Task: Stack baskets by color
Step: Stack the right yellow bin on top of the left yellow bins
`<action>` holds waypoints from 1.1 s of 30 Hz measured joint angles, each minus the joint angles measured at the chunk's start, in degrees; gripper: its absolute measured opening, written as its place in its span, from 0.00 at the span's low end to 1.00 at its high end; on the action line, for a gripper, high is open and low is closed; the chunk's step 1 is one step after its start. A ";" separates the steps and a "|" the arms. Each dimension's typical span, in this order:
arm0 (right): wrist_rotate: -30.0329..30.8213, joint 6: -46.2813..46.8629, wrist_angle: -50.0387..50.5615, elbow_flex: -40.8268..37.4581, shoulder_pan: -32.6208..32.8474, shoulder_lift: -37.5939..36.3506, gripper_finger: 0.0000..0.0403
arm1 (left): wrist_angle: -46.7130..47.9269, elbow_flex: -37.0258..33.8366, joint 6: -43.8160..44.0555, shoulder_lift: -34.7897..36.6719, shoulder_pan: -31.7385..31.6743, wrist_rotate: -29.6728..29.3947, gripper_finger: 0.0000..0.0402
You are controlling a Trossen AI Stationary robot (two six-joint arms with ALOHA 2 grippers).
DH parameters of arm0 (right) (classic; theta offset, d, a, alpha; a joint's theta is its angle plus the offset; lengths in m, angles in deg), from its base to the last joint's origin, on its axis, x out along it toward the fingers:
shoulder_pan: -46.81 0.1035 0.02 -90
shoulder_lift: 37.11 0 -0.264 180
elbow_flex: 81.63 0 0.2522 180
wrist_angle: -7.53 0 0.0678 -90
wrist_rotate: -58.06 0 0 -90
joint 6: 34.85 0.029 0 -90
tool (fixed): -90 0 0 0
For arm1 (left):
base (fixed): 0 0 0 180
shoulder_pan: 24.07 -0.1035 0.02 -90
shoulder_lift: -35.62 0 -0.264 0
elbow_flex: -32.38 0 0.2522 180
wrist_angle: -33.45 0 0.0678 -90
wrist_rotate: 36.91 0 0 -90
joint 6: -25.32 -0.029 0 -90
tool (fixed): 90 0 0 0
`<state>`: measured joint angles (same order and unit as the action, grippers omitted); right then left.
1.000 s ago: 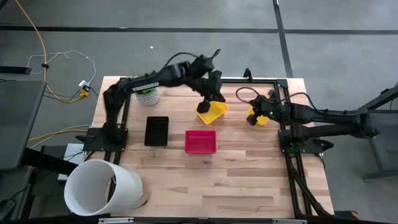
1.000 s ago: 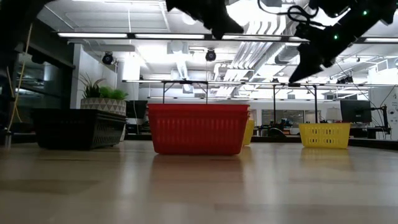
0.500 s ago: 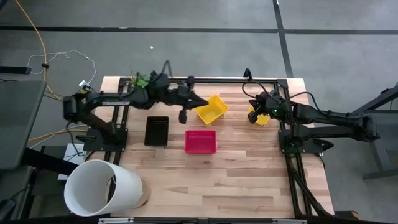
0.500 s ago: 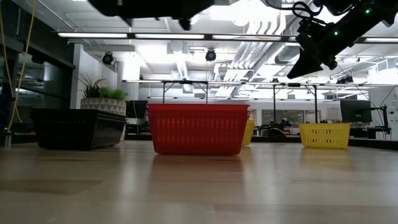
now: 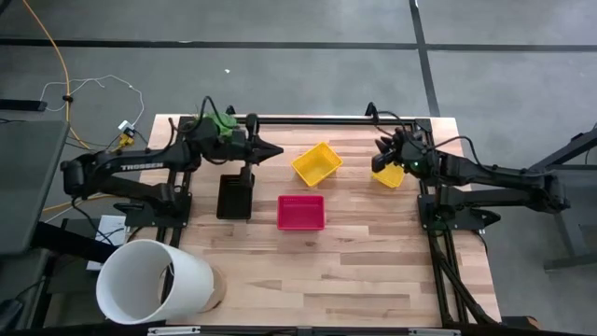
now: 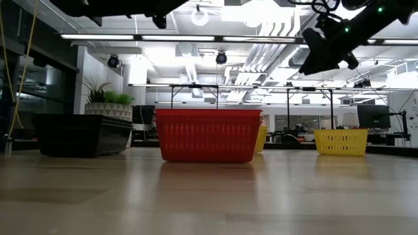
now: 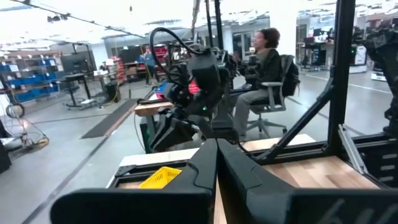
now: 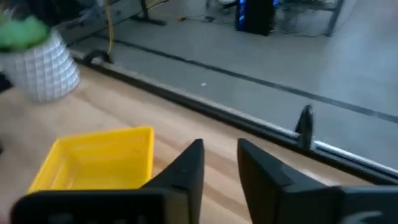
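Observation:
A black basket (image 5: 235, 196), a red basket (image 5: 301, 212) and a yellow basket (image 5: 317, 162) stand on their bases in the middle of the wooden table. A second yellow basket (image 5: 390, 177) stands near the right edge. My left gripper (image 5: 275, 151) is shut with nothing in it; it points level toward the table's right, above the black basket's far end and left of the middle yellow basket (image 7: 163, 177). My right gripper (image 8: 219, 163) is open and has nothing between its fingers. It hovers over the far left corner of the right yellow basket (image 6: 341, 141), pointing toward the table's left.
A white pot with a green plant (image 8: 37, 59) stands at the far left, mostly under my left arm. A large white bucket (image 5: 149, 282) lies at the near left corner. Black frame rails (image 5: 326, 119) run along the far and side edges. A person sits beyond the table (image 7: 264, 68).
My left gripper has drawn back from over the middle yellow basket toward the table's left edge and has tipped from pointing down to level. The yellow basket stays on the table. My right arm has stayed about where it was.

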<state>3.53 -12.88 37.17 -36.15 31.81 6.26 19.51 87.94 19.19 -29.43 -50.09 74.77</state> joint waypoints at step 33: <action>-1.65 52.80 36.28 -3.50 -6.30 15.17 0.34 | -5.12 -6.95 3.17 1.05 -1.03 3.26 0.00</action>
<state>1.88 39.91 73.45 -39.65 25.51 21.43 14.40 80.99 22.36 -28.38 -51.12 78.03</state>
